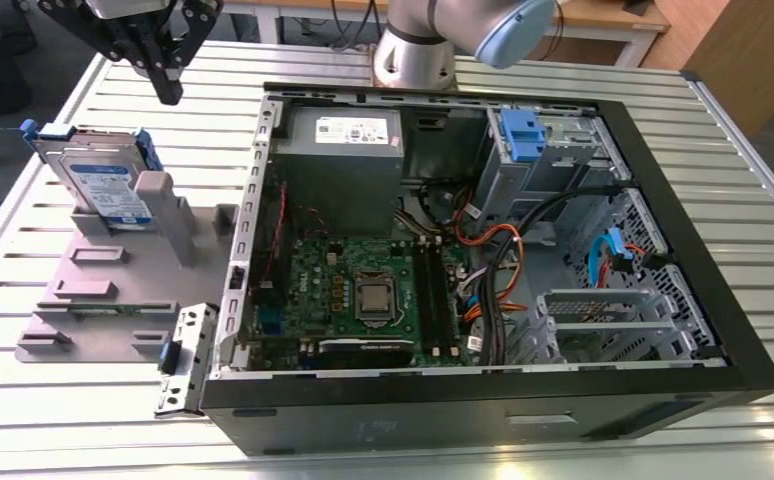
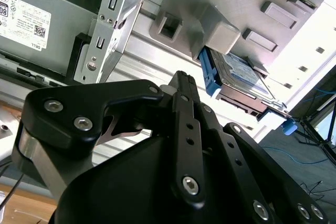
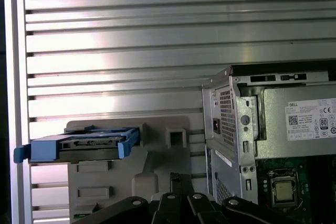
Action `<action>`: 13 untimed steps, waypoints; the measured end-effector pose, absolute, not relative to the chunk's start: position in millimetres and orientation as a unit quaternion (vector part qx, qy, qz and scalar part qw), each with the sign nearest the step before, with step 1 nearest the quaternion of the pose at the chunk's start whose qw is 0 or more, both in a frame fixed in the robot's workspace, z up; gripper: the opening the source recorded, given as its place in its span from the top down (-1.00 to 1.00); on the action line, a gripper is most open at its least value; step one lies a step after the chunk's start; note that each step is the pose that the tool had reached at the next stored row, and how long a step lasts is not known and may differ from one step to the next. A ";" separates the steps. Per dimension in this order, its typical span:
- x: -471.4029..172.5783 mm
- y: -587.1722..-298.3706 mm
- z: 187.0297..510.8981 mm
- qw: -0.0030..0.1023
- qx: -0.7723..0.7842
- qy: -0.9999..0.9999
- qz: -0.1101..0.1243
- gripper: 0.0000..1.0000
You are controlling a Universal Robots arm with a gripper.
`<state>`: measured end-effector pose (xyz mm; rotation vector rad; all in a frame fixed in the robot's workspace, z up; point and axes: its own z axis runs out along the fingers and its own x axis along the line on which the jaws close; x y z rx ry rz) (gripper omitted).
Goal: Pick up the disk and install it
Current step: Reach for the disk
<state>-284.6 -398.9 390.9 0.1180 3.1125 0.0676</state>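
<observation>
we count one disk (image 1: 100, 185), one grey holder plate (image 1: 107, 300) and one slatted metal table (image 1: 80, 420). there is one robot arm (image 1: 421, 50) with one gripper (image 1: 167, 95). we count one open computer case (image 1: 707, 300). within it we count one grey power supply box (image 1: 340, 150), one green motherboard (image 1: 347, 270), one processor socket (image 1: 376, 297), one blue tab (image 1: 521, 130) on its metal cage, and one further bare metal cage (image 1: 614, 320). one loose metal bracket (image 1: 184, 355) completes our tally. how many cables there are we cannot tell.
</observation>
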 end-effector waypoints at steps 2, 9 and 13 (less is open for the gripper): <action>-285.1 -398.9 390.8 0.013 0.038 0.999 0.022 0.79; -290.6 -398.9 389.5 0.013 0.038 0.999 0.022 0.79; -294.6 -399.0 387.4 0.013 0.038 0.999 0.022 0.79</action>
